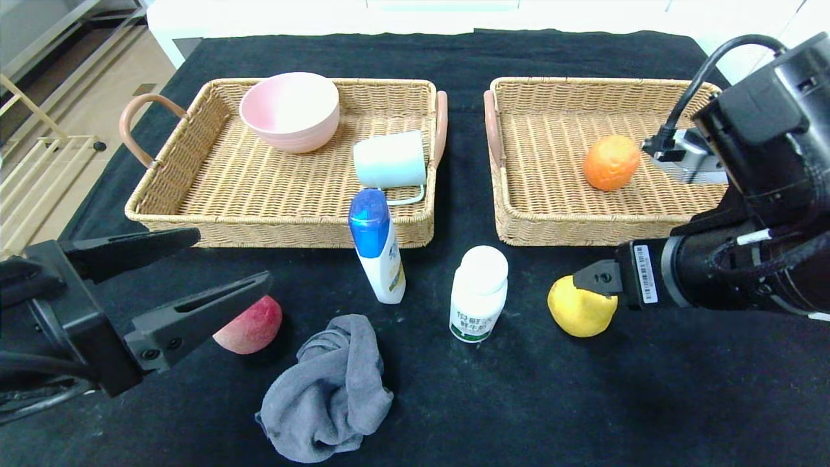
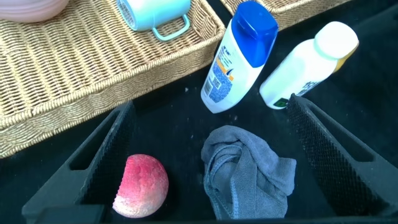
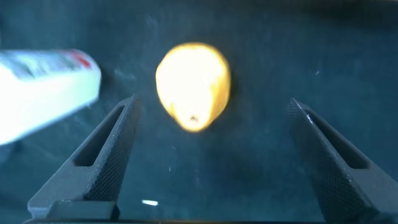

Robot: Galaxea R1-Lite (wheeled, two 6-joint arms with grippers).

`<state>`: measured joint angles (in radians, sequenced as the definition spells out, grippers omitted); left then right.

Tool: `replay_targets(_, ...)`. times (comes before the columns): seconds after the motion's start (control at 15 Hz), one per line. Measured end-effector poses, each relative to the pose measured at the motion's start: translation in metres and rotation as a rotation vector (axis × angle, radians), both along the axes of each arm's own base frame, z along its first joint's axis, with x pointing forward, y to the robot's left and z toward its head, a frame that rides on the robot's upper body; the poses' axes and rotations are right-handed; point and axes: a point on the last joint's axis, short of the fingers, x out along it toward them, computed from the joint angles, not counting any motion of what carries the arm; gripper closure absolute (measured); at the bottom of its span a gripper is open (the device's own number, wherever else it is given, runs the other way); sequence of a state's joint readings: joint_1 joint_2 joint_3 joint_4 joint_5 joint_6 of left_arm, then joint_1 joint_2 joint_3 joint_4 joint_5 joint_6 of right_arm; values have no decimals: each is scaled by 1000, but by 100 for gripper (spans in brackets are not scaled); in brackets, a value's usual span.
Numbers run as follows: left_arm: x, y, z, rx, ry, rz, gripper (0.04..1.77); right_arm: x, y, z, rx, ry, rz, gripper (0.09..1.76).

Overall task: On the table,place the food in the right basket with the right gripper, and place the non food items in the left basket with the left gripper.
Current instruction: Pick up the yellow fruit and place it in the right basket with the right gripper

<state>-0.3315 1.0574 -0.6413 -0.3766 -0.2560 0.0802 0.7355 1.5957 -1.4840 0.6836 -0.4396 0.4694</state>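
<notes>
Sorted already: the orange [image 1: 611, 162] lies in the right basket [image 1: 519, 224]; a pink bowl [image 1: 290, 110] and a pale blue cup [image 1: 390, 159] on its side lie in the left basket [image 1: 285, 227].
Food left on the desk [image 1: 583, 402]: the yellow pear-like fruit [image 1: 579, 312], the pink-red peach [image 1: 253, 327] and the small white bottle [image 1: 478, 295] with the green label.
Non-food left: the blue-capped bottle [image 1: 377, 250] and a crumpled grey cloth [image 1: 331, 389].
Progress: by my judgement under halfway, with five things still out.
Right gripper [image 3: 208, 162]: low over the desk at the yellow fruit, jaws spread wide, the fruit between and just beyond the tips, not touched.
Left gripper [image 1: 194, 272]: above the desk's near left, jaws spread, holding nothing; the peach and cloth sit below.
Head view only: both baskets and their contents.
Right wrist view only: clear gaps on both sides of the fruit.
Left wrist view only: the peach beside one finger [image 2: 102, 155], the cloth between the two.
</notes>
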Motion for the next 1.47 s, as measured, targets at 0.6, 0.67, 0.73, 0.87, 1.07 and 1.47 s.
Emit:
replay_targets(0.6,0,0,0,0,-1,0,5,11,16,-20,-2,54,-29,15)
replay_targets(0.67,0,0,0,0,-1,0,5,14,17,-23,-5,60,-38,15)
replay_targets(0.73,0,0,0,0,-1,0,5,17,18,-26,-9,66,-45,15)
replay_targets(0.87,0,0,0,0,-1,1,5,23,19,-31,-18,79,-58,15)
replay_targets(1.07,0,0,0,3,-4,1,5,31,22,-37,-16,81,-67,15)
replay_targets(1.47,-1,1,1,4,-13,3,5,39,28,-49,-38,107,-71,14)
